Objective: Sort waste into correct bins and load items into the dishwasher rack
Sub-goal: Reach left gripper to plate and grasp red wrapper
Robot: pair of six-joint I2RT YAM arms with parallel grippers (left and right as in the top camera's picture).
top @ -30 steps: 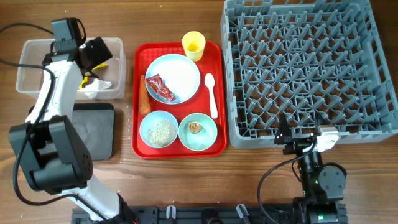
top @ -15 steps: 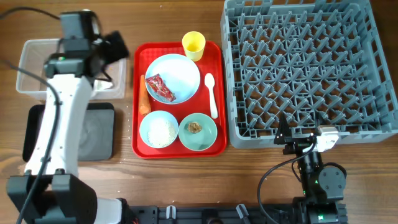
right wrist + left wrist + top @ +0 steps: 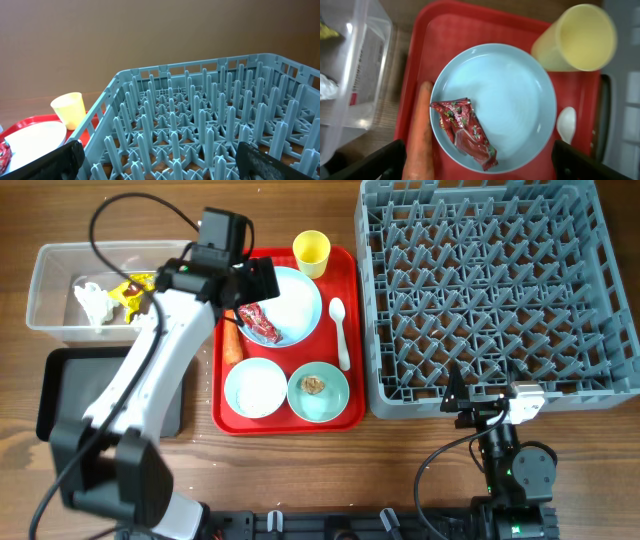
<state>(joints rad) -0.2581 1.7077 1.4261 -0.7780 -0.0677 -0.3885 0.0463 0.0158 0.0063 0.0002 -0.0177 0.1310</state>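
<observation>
Right side: dishwasher rack (image 3: 495, 290), no dishes in it yet. Centre: red tray (image 3: 345, 270) carrying all the crockery. Far left: clear tub (image 3: 45, 290) holding a yellow wrapper (image 3: 130, 290) and a tissue wad (image 3: 90, 302). Near left: black tray (image 3: 55, 392).

Step, as judged: waste sorting. Left gripper (image 3: 479, 150) hovers over the plate (image 3: 515, 100), jaws spread wide and empty, above the red wrapper (image 3: 465, 132).

Next move: descend, pinch the wrapper alone, carry it to the tub.

Hazard: carrot (image 3: 420, 135) lies against the plate's left rim and could foul a finger. Clear of the pick: cup (image 3: 580, 40), spoon (image 3: 566, 125).

Right gripper (image 3: 160, 160) spread, empty, parked at the rack's near edge.
</observation>
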